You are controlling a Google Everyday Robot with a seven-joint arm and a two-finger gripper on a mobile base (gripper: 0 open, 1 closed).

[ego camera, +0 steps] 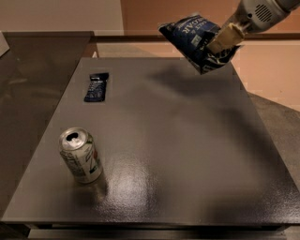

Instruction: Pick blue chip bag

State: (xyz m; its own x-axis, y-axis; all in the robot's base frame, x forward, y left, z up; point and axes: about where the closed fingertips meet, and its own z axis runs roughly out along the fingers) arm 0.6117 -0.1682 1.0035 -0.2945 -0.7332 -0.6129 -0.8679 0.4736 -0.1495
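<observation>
- The gripper, with pale tan fingers, sits at the upper right of the camera view, above the far right part of the surface. It is pinching the right side of a crinkled, dark navy blue chip bag with white lettering.
- The blue chip bag hangs in the air, clear of the surface, reaching left and slightly down from the gripper. It is tilted, its upper left corner highest and its lower end pointing down below the fingers.
- A soft dark shadow lies on the surface under the bag.
- The light grey robot arm behind the gripper runs out of the top right corner, so only its last section shows.
- The fingers cover part of the bag, and the lettering is only partly readable.
- The flat, dark grey rectangular surface fills most of the view.
- A small flat dark bar wrapper lies near the far left edge of the surface, well apart from the bag.
- A silver and green drink can stands upright near the front left. Its top has a dark opening, and whether anything is inside cannot be seen.
</observation>
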